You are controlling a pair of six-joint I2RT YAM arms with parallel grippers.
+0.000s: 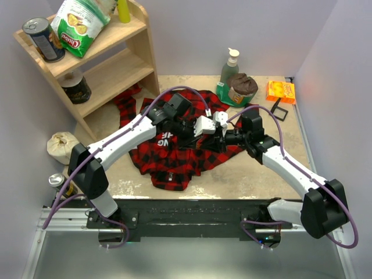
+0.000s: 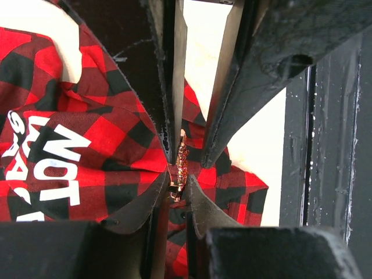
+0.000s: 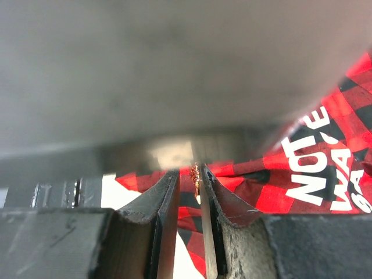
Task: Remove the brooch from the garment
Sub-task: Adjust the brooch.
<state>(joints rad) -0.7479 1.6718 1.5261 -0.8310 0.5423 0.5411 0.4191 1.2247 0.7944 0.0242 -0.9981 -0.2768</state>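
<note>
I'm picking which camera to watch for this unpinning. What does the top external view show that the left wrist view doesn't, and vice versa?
Only top external: the wooden shelf, soap bottle, orange packet, both arms whole, and the garment spread fully on the table. Only left wrist: the brooch, pinched at its near end by the left gripper, with the right gripper tips flanking its far end from the opposite side. Both: the red-and-black plaid with its white lettering, and the two grippers meeting over it.
</note>
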